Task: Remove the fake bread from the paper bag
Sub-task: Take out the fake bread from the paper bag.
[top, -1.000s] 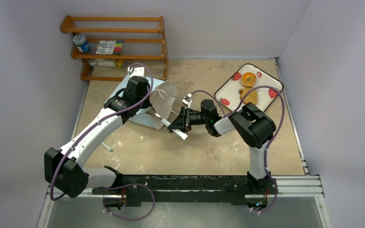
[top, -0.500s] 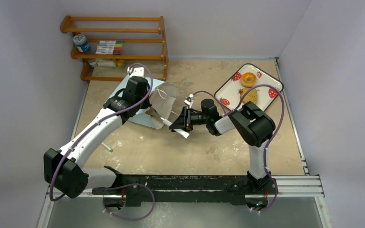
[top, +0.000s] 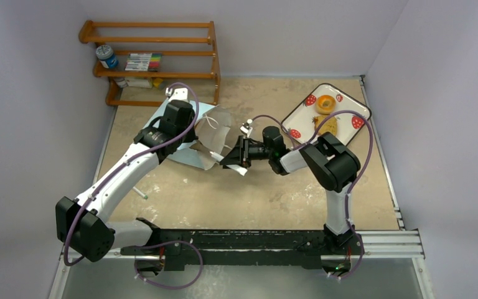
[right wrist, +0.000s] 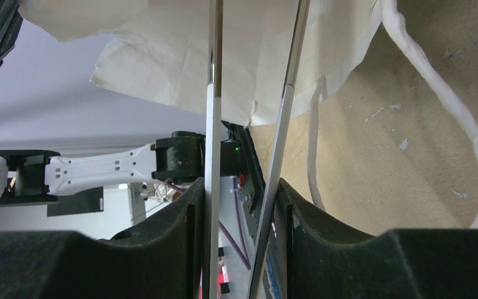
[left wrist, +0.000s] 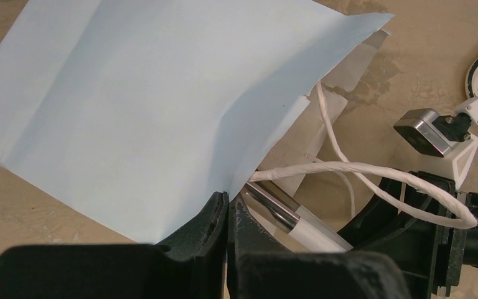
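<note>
The pale blue paper bag (top: 190, 156) lies on its side, its whitish mouth (top: 219, 124) facing right. My left gripper (top: 194, 142) is shut on the bag's rim; the left wrist view shows the fingers (left wrist: 227, 202) pinching the blue paper (left wrist: 131, 106). My right gripper (top: 233, 159) is part open around metal tongs (top: 239, 169) with white tips, at the bag's mouth. The tong arms (right wrist: 213, 93) reach under the whitish paper (right wrist: 224, 50). An orange bagel (top: 325, 103) and a tan bread piece (top: 327, 126) lie on the strawberry tray (top: 292, 118). No bread shows inside the bag.
A wooden rack (top: 152, 59) with a jar and markers stands at the back left, just behind the bag. White cord handles (left wrist: 373, 171) hang loose across the mouth. A thin green-tipped stick (top: 140, 193) lies left of centre. A metal rail (top: 379, 240) runs along the near edge.
My right gripper has moved the tongs a little left and farther back, closer into the bag's mouth. The left gripper keeps its hold on the rim.
</note>
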`<action>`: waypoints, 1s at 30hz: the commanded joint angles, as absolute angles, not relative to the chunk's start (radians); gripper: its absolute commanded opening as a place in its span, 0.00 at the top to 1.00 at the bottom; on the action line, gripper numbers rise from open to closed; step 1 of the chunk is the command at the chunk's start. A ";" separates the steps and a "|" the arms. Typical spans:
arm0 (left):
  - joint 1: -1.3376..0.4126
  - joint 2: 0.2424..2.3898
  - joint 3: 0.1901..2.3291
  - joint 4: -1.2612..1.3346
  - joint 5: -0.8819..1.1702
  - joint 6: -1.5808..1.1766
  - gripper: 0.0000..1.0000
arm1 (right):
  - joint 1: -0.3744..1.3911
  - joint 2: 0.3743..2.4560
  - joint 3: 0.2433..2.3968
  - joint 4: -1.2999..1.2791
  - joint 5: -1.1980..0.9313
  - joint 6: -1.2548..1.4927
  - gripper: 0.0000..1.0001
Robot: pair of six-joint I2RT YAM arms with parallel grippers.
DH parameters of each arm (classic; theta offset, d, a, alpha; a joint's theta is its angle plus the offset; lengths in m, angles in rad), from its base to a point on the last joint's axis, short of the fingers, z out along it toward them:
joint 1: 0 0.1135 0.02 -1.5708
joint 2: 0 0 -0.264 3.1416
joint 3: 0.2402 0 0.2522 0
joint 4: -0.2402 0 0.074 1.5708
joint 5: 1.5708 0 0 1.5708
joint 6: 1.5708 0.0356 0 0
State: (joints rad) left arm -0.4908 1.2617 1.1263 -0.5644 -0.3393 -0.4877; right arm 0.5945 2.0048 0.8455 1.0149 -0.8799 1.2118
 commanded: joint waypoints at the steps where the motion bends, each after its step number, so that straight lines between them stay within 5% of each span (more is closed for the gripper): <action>1: -0.485 1.232 1.148 -0.530 -0.313 -0.504 1.00 | 0.587 2.012 0.901 1.094 -0.872 1.217 0.58; 22: -0.485 1.232 1.134 -0.520 -0.282 -0.516 1.00 | 0.571 2.110 1.002 1.126 -0.830 1.221 0.58; 26: -0.485 1.235 1.123 -0.508 -0.274 -0.524 1.00 | 0.572 2.105 1.045 1.056 -0.814 1.177 0.63; 30: -0.487 1.233 1.111 -0.494 -0.274 -0.533 1.00 | 0.571 2.090 1.055 1.006 -0.810 1.145 0.85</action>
State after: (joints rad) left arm -0.4900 1.2617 1.1164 -0.5529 -0.3058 -0.4984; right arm 0.5755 2.1326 1.0065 1.0031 -0.8444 1.1957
